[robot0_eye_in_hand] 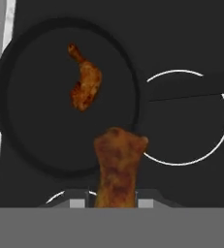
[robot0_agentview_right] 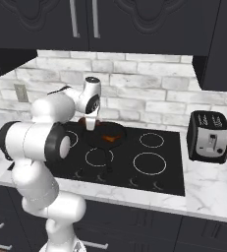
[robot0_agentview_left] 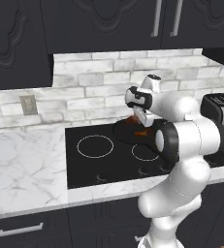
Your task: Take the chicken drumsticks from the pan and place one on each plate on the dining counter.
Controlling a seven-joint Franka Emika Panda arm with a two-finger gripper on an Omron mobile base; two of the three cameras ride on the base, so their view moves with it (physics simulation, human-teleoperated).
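**Drumstick in the claw, hanging over the pan's near rim**

Gripping one of the two chicken drumsticks: held drumstick [robot0_eye_in_hand: 117, 167] rising from between the gripper [robot0_eye_in_hand: 116, 202] fingertips, fingers closed against its sides, its long axis running straight along the gripper's own line, the knobby end pointing away from the hand. Hanging above the pan [robot0_eye_in_hand: 26, 140], over the part of the rim nearest the white burner ring [robot0_eye_in_hand: 184, 116], clear of the pan floor as far as can be judged.

Lying flat inside the pan, toward its middle: the second drumstick [robot0_eye_in_hand: 86, 85], apart from the held piece, thin bone end pointing away from the gripper, thick end nearer it, long axis slightly slanted against the held one's.

In the right base view, hovering just above the pan [robot0_agentview_right: 116, 132] on the black stove [robot0_agentview_right: 159, 167], gripper [robot0_agentview_right: 90, 126] pointing down, an orange speck of meat beside it. In the left base view, the same: gripper [robot0_agentview_left: 141, 121] over the pan [robot0_agentview_left: 123, 133], arm partly covering it.

No plates and no dining counter anywhere near the pan here; judging from that, setting down into the pan being the step in hand. Risk: the glossy piece slipping lengthwise between the fingers during the lowering.
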